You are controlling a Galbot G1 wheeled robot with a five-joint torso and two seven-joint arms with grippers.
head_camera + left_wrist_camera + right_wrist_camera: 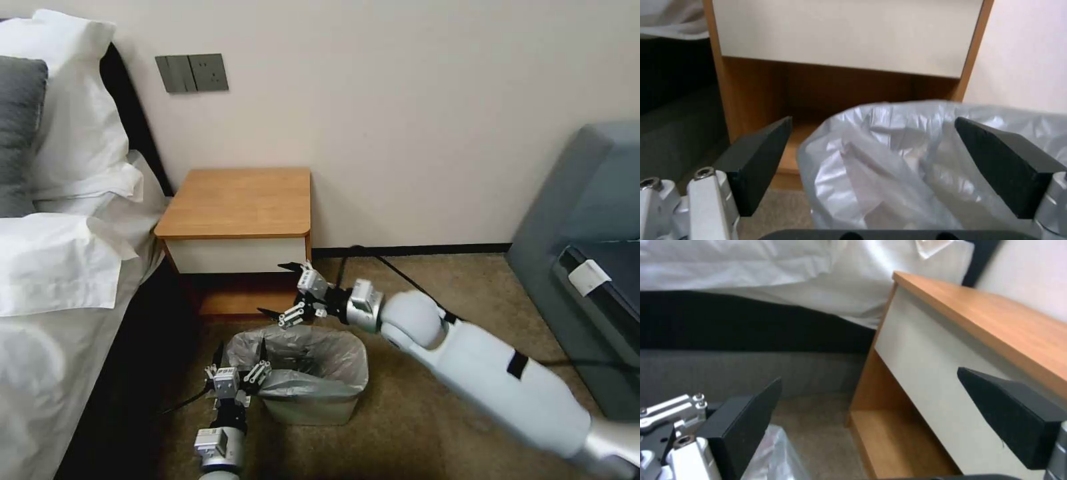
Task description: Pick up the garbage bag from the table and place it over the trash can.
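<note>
Left gripper [241,353], nearest the robot, at the near left corner of the trash can [313,408]; its two dark fingers [758,160] are spread wide and grip nothing, one standing outside the bin and the other over the bag's mouth. The garbage bag [300,363], translucent grey and crinkled, lines the trash can, its upper edge folded out over the rim; the cream-white wall of the bin is visible below the overhanging plastic. The bin stands on the brown carpet [427,427] directly in front of the table. Right gripper [283,290], farther off, hovers above the far rim of the trash can, between the bin and the white drawer front [925,373]; its fingers [1013,413] are likewise fully parted and empty, apart from the bag below them. The table [240,200] stands against the wall, orange-brown top bare, with the low wooden shelf [893,440] beneath the drawer. A bed with white linen [60,267] lies just beside the table on the robot's left.
</note>
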